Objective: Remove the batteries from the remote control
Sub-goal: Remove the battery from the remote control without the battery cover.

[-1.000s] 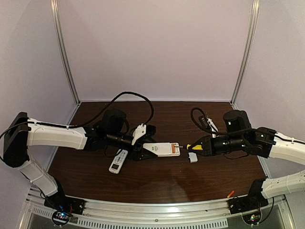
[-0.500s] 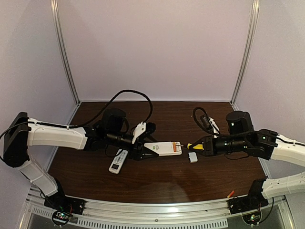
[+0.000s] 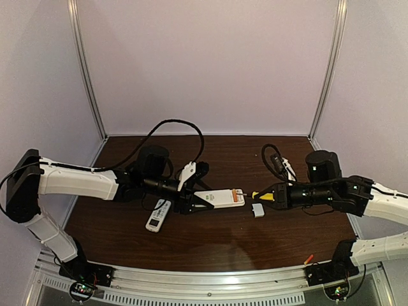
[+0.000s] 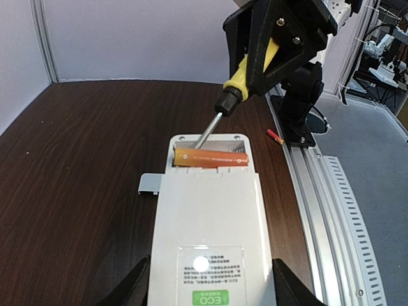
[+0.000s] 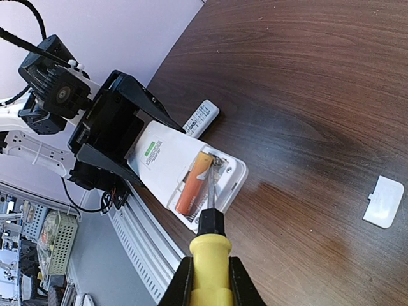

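My left gripper (image 3: 191,203) is shut on the white remote (image 3: 220,199) and holds it level above the table. In the left wrist view its fingers (image 4: 134,290) clamp the remote (image 4: 210,223) from both sides. The battery bay at the far end is open, with one orange-red battery (image 4: 210,158) lying across it. My right gripper (image 3: 275,196) is shut on the yellow-handled screwdriver (image 3: 258,195). In the right wrist view the screwdriver (image 5: 210,252) has its tip inside the bay, beside the battery (image 5: 193,185).
A second, slimmer remote (image 3: 159,215) lies on the table left of the held one. A small white cover (image 3: 257,210) lies below the screwdriver. A loose orange-red battery (image 3: 309,259) rests by the right arm's base. Black cables loop behind both arms.
The held remote and the right arm have shifted slightly to the right. The screwdriver tip now sits in the open bay against the battery.
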Robot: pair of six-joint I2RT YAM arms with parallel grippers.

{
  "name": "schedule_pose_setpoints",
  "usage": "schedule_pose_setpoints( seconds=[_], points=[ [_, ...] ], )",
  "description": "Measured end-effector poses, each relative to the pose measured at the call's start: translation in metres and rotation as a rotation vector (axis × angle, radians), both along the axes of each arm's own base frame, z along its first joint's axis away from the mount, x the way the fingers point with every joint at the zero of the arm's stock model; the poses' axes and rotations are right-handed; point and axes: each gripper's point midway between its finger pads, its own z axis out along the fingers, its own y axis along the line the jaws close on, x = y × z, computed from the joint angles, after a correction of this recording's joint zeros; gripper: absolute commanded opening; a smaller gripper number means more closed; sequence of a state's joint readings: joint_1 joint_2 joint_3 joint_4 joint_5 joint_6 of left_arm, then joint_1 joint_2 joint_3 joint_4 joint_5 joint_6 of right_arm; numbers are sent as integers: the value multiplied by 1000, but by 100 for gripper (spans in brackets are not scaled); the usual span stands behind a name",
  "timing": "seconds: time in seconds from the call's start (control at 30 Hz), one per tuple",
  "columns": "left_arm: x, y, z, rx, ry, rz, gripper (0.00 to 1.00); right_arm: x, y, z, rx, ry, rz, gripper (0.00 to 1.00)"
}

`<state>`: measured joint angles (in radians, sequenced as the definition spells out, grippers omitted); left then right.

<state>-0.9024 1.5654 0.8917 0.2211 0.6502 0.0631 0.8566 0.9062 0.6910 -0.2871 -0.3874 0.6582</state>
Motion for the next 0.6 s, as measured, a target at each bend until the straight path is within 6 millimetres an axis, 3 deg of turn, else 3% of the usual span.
schedule_pose_setpoints(
  seconds=[0.33, 0.6],
  points=[
    [-4, -1, 2, -10, 71, -3, 0, -4, -3, 2, 21, -13, 3, 0],
    [-11, -1, -13, 18, 162, -15, 0, -9, -4, -14, 11, 21, 15, 0]
  ],
)
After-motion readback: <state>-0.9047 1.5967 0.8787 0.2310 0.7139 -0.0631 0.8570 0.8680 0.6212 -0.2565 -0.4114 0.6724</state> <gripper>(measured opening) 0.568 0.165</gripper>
